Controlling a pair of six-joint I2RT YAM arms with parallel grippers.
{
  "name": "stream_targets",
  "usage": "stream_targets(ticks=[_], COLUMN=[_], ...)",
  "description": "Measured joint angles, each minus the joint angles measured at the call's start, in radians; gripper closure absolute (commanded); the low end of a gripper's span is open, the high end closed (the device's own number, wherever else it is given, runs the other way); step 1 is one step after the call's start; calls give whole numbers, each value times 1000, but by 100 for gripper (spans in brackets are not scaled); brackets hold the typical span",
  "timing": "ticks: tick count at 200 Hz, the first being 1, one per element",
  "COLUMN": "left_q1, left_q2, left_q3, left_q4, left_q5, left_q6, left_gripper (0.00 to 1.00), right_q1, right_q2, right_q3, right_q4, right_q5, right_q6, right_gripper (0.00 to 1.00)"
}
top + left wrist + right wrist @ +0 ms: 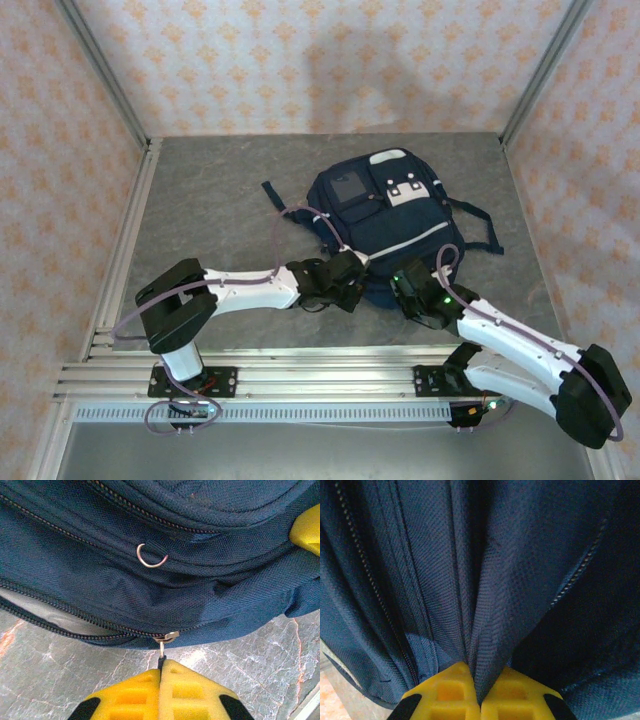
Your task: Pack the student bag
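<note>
Judging the student bag (390,225) limp, you've the left end effector (161,669) clamped on its zipper pull (163,651), the right end effector (479,690) on a fold (487,625).

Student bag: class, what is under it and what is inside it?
Under the student bag lies the grey table. A part-open zip shows something pale inside; fabric hides the rest.
</note>
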Motion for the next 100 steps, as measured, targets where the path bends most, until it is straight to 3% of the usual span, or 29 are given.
stream_targets(ticks=[100], left_q1=[5], left_q2=[115], left_q3=[35], left_q4=[26], left_q5=[5], left_q6=[41], left_gripper=[74], right_q1=[0], right_q2=[6], right_q3=[-1], right_q4=[3], right_q5=[6], right_q6=[-37], right_gripper=[100])
